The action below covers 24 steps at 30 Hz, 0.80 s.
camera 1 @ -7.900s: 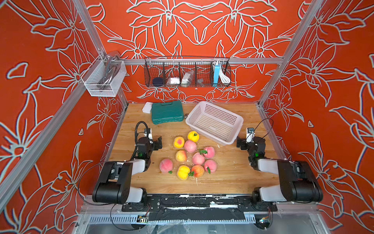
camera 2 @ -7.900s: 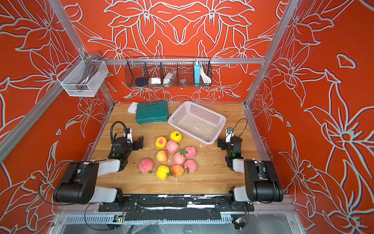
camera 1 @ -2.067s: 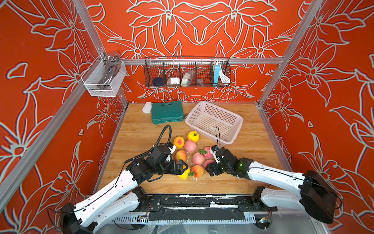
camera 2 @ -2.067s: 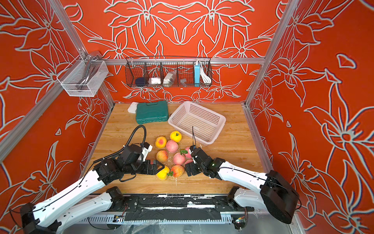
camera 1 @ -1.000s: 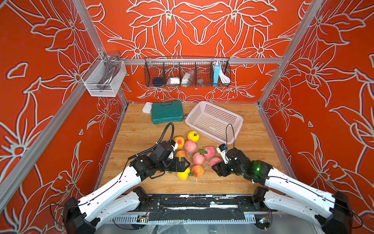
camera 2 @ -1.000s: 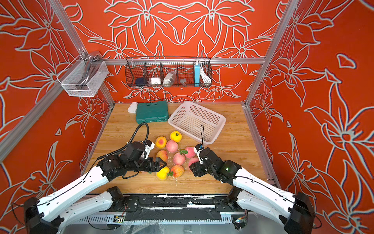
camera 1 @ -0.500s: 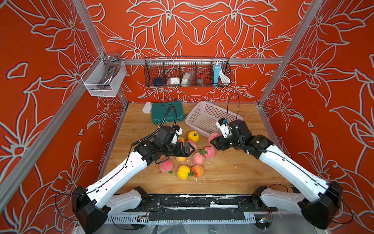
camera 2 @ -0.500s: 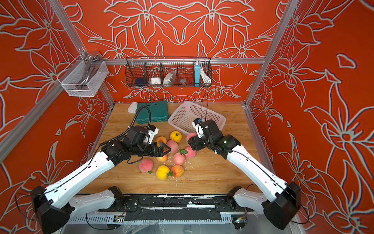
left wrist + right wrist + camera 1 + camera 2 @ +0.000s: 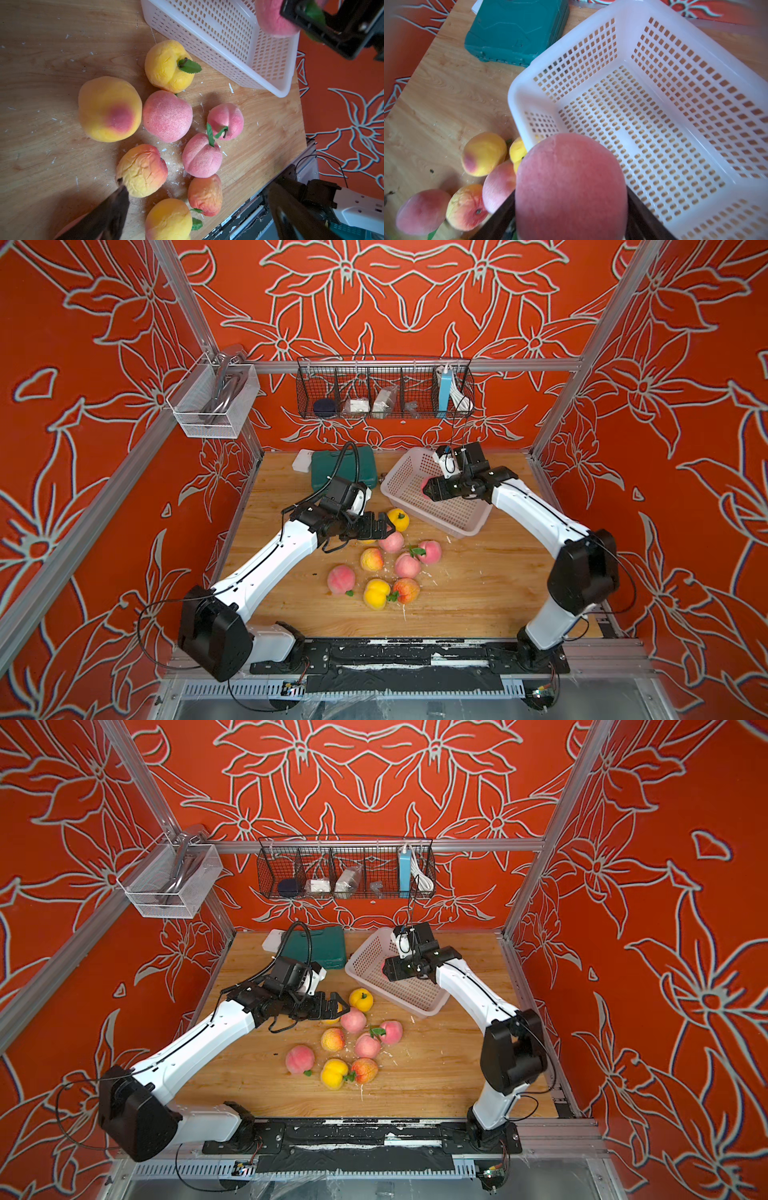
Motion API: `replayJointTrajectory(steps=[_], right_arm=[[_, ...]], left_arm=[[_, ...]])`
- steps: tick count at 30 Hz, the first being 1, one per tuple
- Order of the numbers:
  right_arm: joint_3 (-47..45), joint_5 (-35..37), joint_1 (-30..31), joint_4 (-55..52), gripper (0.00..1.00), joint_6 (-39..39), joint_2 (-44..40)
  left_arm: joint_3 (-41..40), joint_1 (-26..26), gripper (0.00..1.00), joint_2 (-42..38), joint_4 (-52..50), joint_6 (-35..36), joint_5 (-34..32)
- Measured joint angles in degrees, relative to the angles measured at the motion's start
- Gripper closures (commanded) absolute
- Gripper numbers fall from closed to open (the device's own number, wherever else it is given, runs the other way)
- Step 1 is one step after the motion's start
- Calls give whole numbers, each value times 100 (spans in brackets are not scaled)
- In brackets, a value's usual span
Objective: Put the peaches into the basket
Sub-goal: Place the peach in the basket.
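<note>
Both arms now reach farther forward than half a second earlier. Nine peaches (image 9: 376, 593) lie on the table (image 9: 478, 593) just on the near side of the single basket (image 9: 457, 512), which is empty; the left gripper (image 9: 384, 526) hangs wide and empty over them. Above the basket, the right gripper (image 9: 430, 489) clamps the tenth peach (image 9: 571, 187): centre it inside the rim, lower it, then release.

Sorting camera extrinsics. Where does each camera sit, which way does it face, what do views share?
Top views: high over the arm bases, looking down at the table; both arms show whole, left gripper, right gripper.
Left wrist: on left arm, facing loose peaches; its open fingers show.
Right wrist: on right arm, looking into the basket; its fingers clamp a pink peach.
Shared: all show basket and that peach.
</note>
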Motion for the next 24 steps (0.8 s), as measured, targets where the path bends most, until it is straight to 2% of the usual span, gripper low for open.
replayJointTrajectory(steps=[9,24], right_arm=[[745,-144,-9,103,39,-83,1438],[1349,-162,-9,286,39,-72,2339]], left_arm=[[177,66,2,531,153,140,44],[125,68,2,614,240,186,85]])
